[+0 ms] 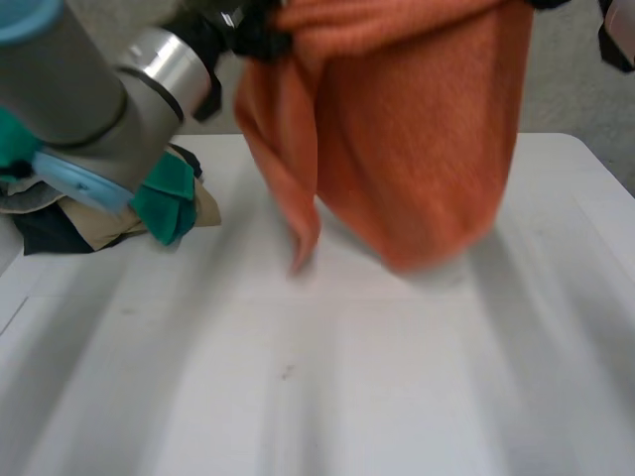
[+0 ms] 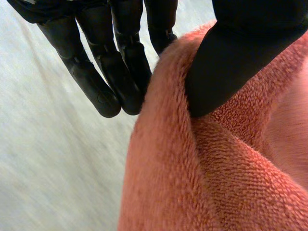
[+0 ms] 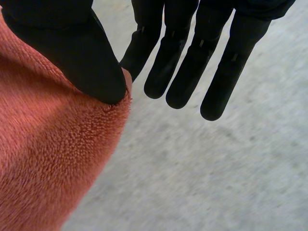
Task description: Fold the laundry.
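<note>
Far left in the head view, a heap of clothes (image 1: pixel 164 198) lies on the table (image 1: pixel 347 397) beside my left arm. In the upper middle my left hand (image 2: pixel 226 57) clamps the towel (image 1: pixel 417 129) by its top edge, thumb against straight fingers (image 2: pixel 96 82). The towel hangs above the table. My right hand (image 3: pixel 82 53) pinches the other top corner the same way.

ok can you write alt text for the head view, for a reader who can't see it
An orange towel hangs over a white table, its lower end near the tabletop, with the left hand pinching its upper edge. At the table's left, partly behind the left arm, lies a pile of green, beige and dark laundry.
</note>
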{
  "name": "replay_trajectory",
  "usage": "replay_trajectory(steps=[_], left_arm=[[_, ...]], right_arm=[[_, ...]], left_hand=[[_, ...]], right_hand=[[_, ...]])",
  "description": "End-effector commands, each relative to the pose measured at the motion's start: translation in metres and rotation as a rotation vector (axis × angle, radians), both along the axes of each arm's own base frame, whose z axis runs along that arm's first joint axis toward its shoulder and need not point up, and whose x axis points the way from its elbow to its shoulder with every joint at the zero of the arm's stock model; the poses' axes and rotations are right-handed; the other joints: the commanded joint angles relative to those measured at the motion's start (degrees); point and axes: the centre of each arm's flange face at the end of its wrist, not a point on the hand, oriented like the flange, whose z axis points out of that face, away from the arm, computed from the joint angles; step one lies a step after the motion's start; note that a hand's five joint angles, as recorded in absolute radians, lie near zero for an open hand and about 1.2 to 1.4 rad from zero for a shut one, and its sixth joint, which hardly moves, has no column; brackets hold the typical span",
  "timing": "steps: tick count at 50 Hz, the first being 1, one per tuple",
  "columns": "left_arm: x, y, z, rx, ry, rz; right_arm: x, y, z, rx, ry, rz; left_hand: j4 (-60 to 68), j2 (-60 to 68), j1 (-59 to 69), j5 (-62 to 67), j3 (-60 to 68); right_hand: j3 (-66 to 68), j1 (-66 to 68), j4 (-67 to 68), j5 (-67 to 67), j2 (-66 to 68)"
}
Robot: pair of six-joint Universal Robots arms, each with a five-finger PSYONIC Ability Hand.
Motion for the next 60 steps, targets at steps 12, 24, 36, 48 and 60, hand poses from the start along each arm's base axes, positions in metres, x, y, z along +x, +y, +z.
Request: replay_trajectory(steps=[12, 24, 36, 48, 60], left_arm=[[0.023, 0.067, -0.184, 0.355, -0.374, 0.020], [0.043, 0.084, -0.197, 0.501, -0.453, 0.048], [0.081, 0.055, -0.157, 0.431, -0.420, 0.134], [0.113, 0.019, -0.174, 0.507, -0.590, 0.169], [0.126, 0.018, -0.219, 0.663, -0.660, 0.110]], right_arm=[[0.010, 0.061, -0.165, 0.419, 0.229, 0.194], [0.006, 0.090, -0.257, 0.592, 0.448, 0.214], [-0.002, 0.094, -0.217, 0.528, 0.451, 0.168], [-0.024, 0.062, -0.218, 0.510, 0.542, 0.092], [-0.033, 0.060, -0.244, 0.655, 0.522, 0.092]], left_hand=[[9.94, 9.89, 13.38, 12.07, 10.27], [-32.12, -32.17, -28.68, -29.99, -31.79], [-39.53, -39.58, -36.09, -37.40, -39.21], [-27.94, -27.99, -24.50, -25.81, -27.62], [-22.19, -22.24, -18.76, -20.07, -21.87]], right_hand=[[11.70, 15.33, 11.59, 12.86, 12.51], [-1.34, 2.29, -1.46, -0.18, -0.53], [-55.90, -52.27, -56.02, -54.75, -55.09], [-56.78, -53.15, -56.90, -55.63, -55.97], [-54.43, -50.80, -54.55, -53.27, -53.62]])
